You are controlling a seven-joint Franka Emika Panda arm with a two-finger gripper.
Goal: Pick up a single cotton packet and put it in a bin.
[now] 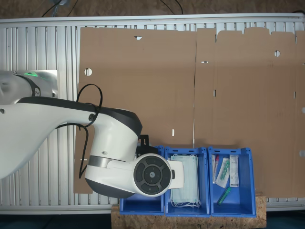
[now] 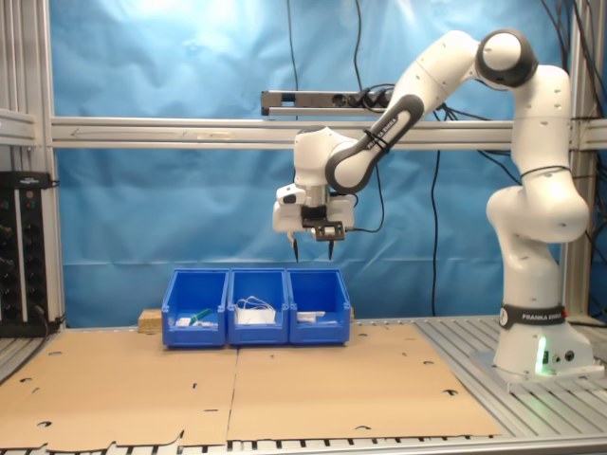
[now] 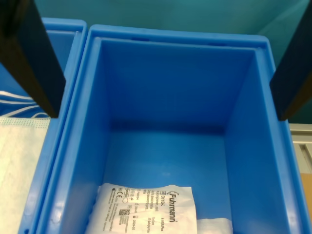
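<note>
A cotton packet, flat and white with dark print, lies on the floor of a blue bin; the edge of another white packet lies beside it. In the second exterior view this bin is the one of three at the second exterior view's right, with white inside. My gripper hangs open well above it, nothing between its black fingers. In the first exterior view my arm's wrist covers most of that bin.
The middle bin holds pale green face masks. The third bin holds long narrow white-and-green packets. Brown cardboard covers the table in front of the bins. A wooden block sits beside them.
</note>
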